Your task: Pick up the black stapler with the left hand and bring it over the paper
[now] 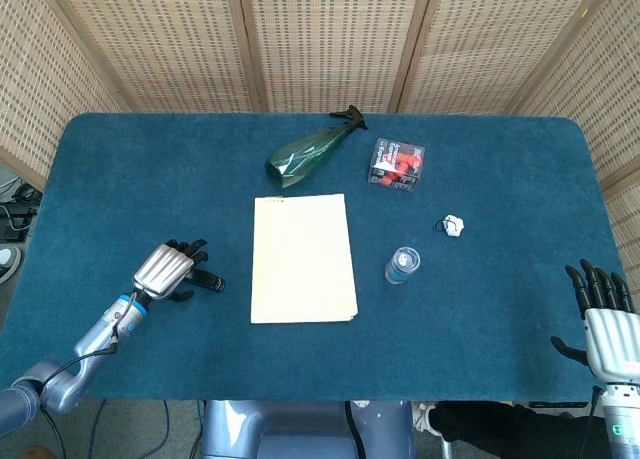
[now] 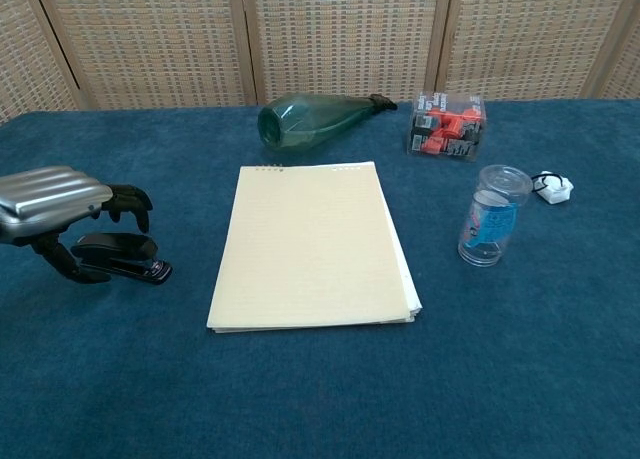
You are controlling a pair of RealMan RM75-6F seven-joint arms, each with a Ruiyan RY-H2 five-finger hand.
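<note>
Left hand (image 2: 55,204) poised over the black stapler (image 2: 122,256) at the left of the frame, on the blue desk (image 2: 320,399); nothing is lifted. The main risk, as judged here, is a partial grasp: the stapler is low and narrow, so fingers closing off-centre could push it along the cloth or tip it. A weak grip could also drop it on the way to the paper (image 2: 310,244), which lies just right of it at the centre. The stapler rests flat beneath the curled fingers, its nose toward the paper; the thumb reaches down at its rear end. Whether any finger touches it cannot be told. Right hand (image 1: 605,329), at the lower right of the head view, is spread and holds nothing.
</note>
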